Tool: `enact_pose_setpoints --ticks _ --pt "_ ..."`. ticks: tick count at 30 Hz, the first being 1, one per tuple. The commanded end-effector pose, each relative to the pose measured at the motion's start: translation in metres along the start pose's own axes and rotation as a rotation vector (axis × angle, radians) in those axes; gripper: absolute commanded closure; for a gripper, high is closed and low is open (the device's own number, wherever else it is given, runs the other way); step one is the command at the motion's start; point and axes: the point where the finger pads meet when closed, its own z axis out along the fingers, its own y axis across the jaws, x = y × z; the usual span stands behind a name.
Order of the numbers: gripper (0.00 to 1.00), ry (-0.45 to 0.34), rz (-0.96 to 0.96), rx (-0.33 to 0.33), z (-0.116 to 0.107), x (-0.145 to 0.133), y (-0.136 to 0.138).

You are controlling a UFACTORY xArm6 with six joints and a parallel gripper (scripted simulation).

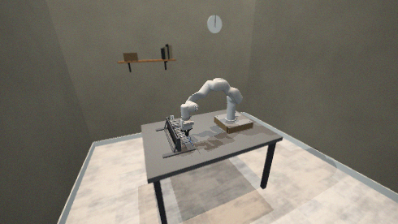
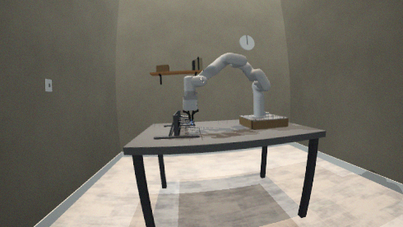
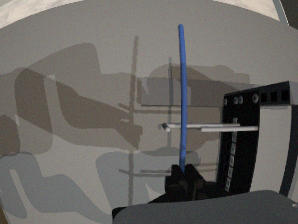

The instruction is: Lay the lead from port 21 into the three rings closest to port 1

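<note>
The dark rack (image 1: pixel 174 135) (image 2: pixel 177 123) (image 3: pixel 256 136) stands on the left part of the grey table (image 1: pixel 227 150) (image 2: pixel 247 137). The blue lead (image 3: pixel 181 90) (image 1: pixel 188 140) runs straight away from my fingers in the wrist view, in front of the rack's face. My gripper (image 1: pixel 187 130) (image 2: pixel 192 119) (image 3: pixel 180 177) hangs just in front of the rack, a little above the table, and is shut on the lead. A steel bar (image 3: pixel 213 127) sticks out from the rack across the lead. The rings and ports are too small to make out.
The arm's wooden base (image 1: pixel 233 122) (image 2: pixel 263 121) sits at the table's back right. A wall shelf (image 1: pixel 146 61) (image 2: pixel 173 72) and a clock (image 1: pixel 214 23) (image 2: pixel 247 42) hang on the far wall.
</note>
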Motion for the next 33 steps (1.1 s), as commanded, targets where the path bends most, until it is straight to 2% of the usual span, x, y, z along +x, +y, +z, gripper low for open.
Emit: enact_pose_setpoints --ticks 1,17,33 --pt "1.00 0.002 0.000 -0.005 0.004 0.000 0.002" --pt "1.00 0.002 0.000 -0.005 0.020 0.001 0.002" --pt "1.00 0.002 0.000 -0.005 0.023 0.001 0.002"
